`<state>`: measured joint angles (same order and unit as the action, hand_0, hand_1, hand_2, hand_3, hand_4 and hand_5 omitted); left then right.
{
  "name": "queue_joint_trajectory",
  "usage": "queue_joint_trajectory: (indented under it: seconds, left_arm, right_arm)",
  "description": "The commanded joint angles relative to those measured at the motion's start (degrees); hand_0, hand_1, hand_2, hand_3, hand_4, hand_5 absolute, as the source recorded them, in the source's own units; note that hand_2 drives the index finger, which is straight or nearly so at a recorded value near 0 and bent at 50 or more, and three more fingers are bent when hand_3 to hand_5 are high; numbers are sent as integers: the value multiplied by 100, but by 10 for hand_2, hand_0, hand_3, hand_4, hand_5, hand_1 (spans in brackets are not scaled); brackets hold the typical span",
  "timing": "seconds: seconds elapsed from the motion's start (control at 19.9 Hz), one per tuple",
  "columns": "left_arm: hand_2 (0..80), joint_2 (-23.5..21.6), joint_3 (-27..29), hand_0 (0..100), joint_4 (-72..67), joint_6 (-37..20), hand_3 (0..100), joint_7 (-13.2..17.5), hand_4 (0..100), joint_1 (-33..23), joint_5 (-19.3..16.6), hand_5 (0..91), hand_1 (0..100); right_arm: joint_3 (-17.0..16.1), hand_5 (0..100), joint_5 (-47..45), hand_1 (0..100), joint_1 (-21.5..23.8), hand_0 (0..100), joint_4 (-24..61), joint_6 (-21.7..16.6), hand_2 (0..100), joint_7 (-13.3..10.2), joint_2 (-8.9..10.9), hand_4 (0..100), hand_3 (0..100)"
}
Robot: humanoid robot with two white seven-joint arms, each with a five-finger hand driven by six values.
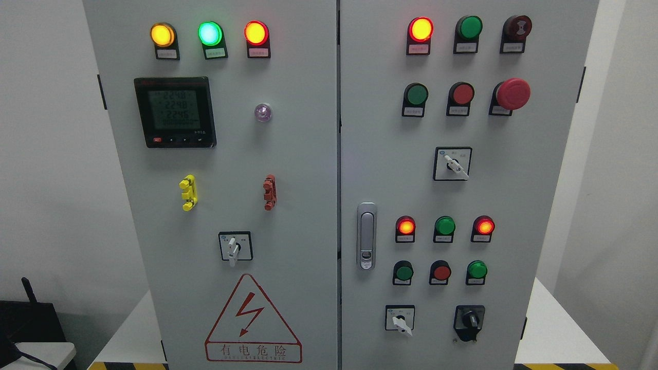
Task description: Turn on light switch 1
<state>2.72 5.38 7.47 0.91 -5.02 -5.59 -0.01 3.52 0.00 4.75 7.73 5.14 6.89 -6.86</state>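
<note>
A grey electrical cabinet with two doors fills the head view. The left door carries three lit lamps, yellow, green and red, a digital meter and a white rotary switch. The right door carries lamps, green and red push buttons, a red mushroom stop button, and rotary switches at centre, lower left and lower right. I cannot tell which control is light switch 1. Neither of my hands is in view.
A door latch handle sits on the right door's left edge. Yellow and red clips are on the left door. The cabinet stands on a white platform. A dark device is at lower left.
</note>
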Motion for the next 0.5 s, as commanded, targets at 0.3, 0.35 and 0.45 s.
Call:
queue_joint_trajectory:
  seconds: [0.3,0.35,0.45]
  left_arm:
    - [0,9,-11,395,1,-47,0,-113,0,5,-43,0,22]
    - [0,9,-2,395,9,-47,0,-113,0,5,-34,0,22]
    - [0,18,16,395,9,-91,0,-113,0,5,-34,0,21]
  right_arm:
    - [0,0,-97,389,0,120,0,5,0,-4,0,0,0]
    - [0,0,-105,389,0,120,0,5,0,-4,0,0,0]
    - [0,0,-105,389,0,120,0,5,0,-4,0,0,0]
